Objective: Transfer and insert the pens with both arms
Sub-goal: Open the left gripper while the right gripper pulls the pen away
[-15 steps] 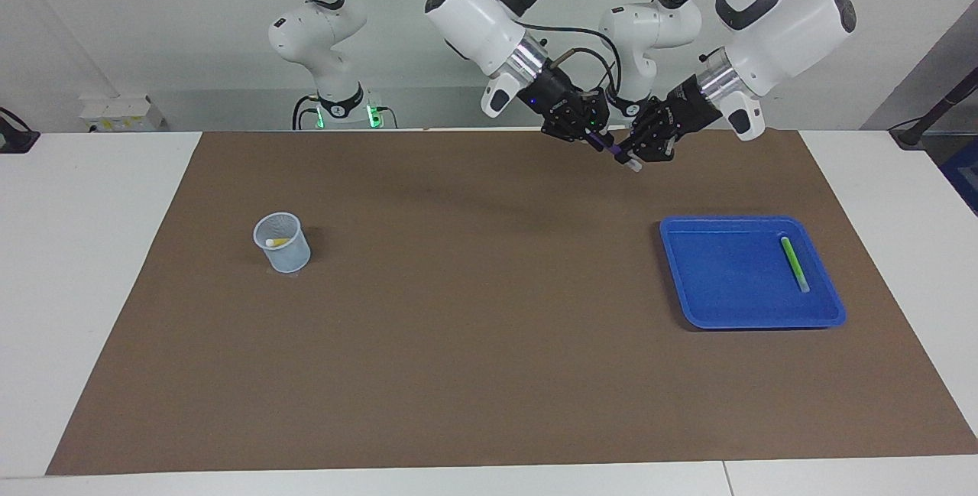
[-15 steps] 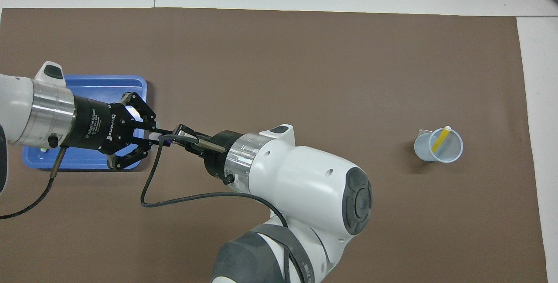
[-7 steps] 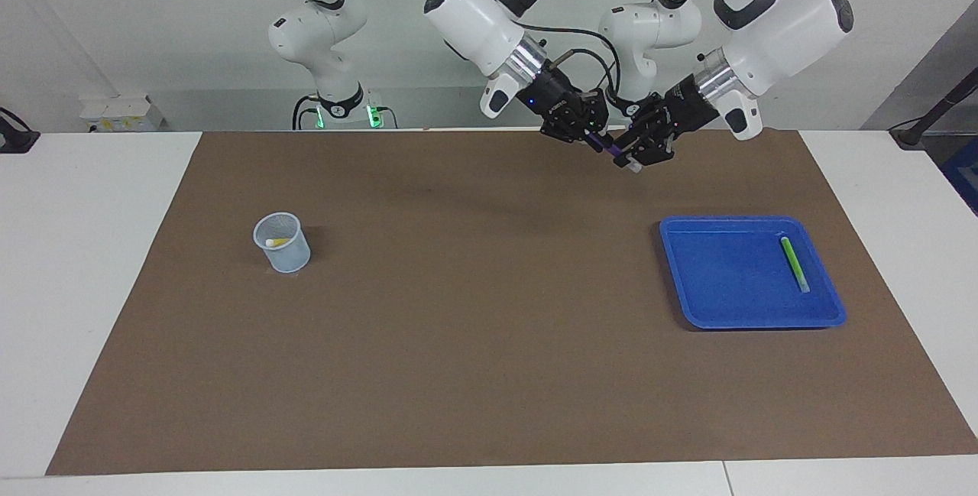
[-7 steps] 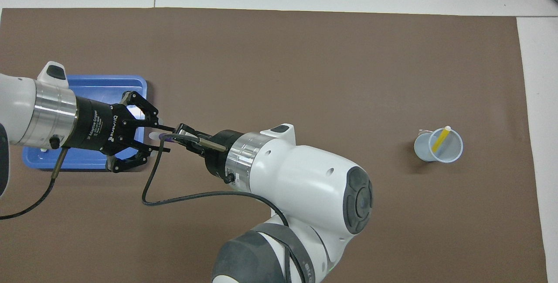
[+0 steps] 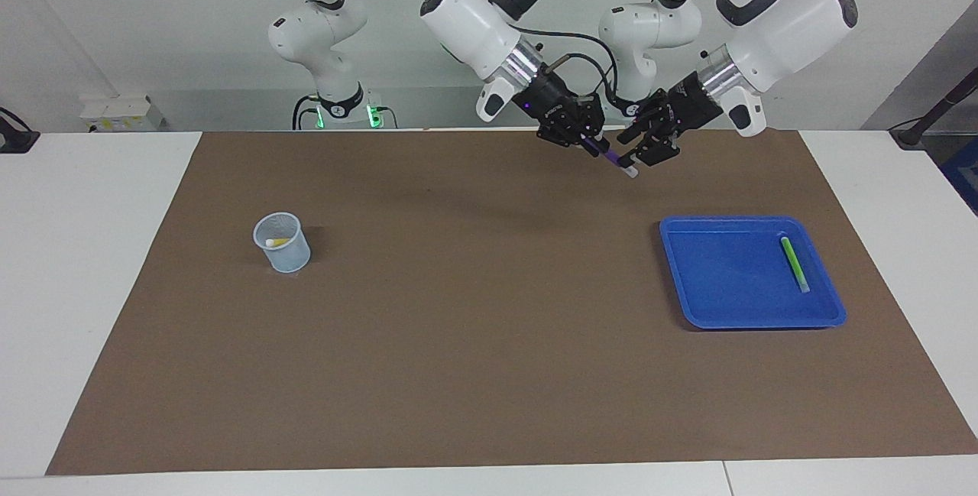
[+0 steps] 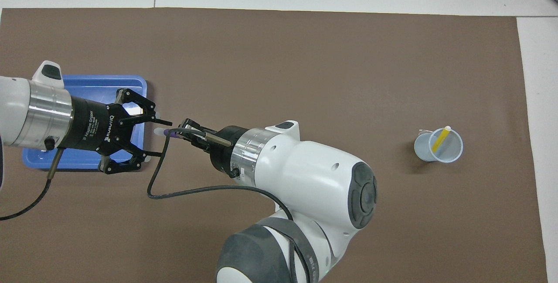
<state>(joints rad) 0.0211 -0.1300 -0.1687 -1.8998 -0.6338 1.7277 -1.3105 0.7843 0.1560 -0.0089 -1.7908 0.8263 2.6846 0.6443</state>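
Gripping purple pen (image 5: 609, 159), right hand (image 5: 587, 140) raised; left hand (image 5: 644, 146) spread alongside.

The purple pen (image 5: 609, 158) hung in the air over the brown mat, tilted, with its pale whitish tip (image 6: 158, 131) pointing down and outward. The right gripper (image 5: 587, 138) was clamped on its upper end; the left gripper (image 5: 640, 146) stood spread apart just beside the tip, not touching it. The green pen (image 5: 794, 263) lay flat in the blue tray (image 5: 710, 305). The yellow pen (image 6: 440, 138) leaned inside the pale cup (image 6: 453, 154), whitish end up.
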